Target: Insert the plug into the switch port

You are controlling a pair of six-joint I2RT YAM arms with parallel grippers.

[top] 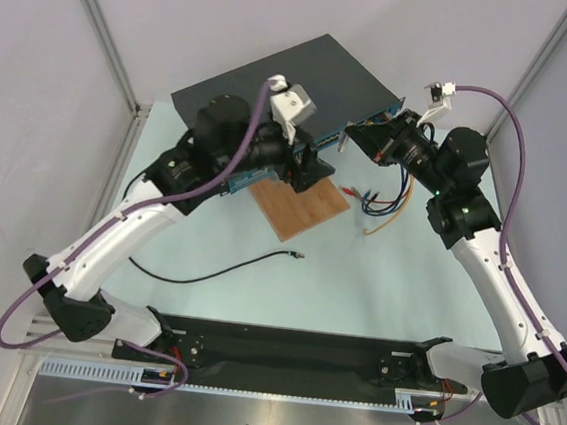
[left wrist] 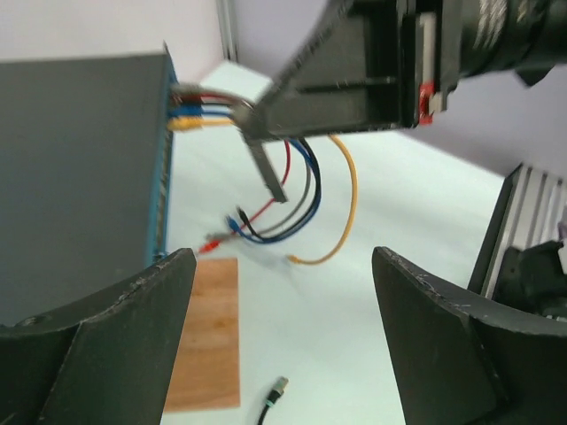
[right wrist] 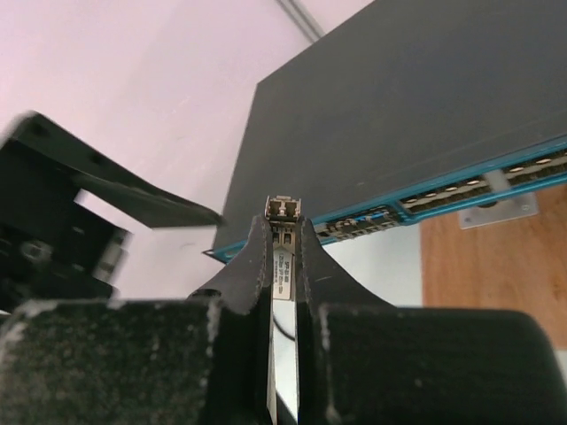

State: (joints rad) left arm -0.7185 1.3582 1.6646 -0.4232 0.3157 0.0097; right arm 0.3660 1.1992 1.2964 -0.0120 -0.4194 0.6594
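While the right gripper (right wrist: 283,235) clamps a silver stick (right wrist: 283,210) and the left gripper (left wrist: 283,261) gapes empty, the stick could foul a port (right wrist: 441,195), leaving the plug (left wrist: 280,384) unpicked.

We get bright, even light from above; the pale desk (top: 376,292) carries only soft, faint shadows. In the left wrist view, the right claw (left wrist: 257,119) at 12 o'clock is blurred, and the left claw (left wrist: 283,266) towards 6 o'clock is soft too.

plug (top: 299,256) loose on table (top: 376,292), centre of top view, cable trailing left; switch port (right wrist: 443,193) row on blue face, centre-right.
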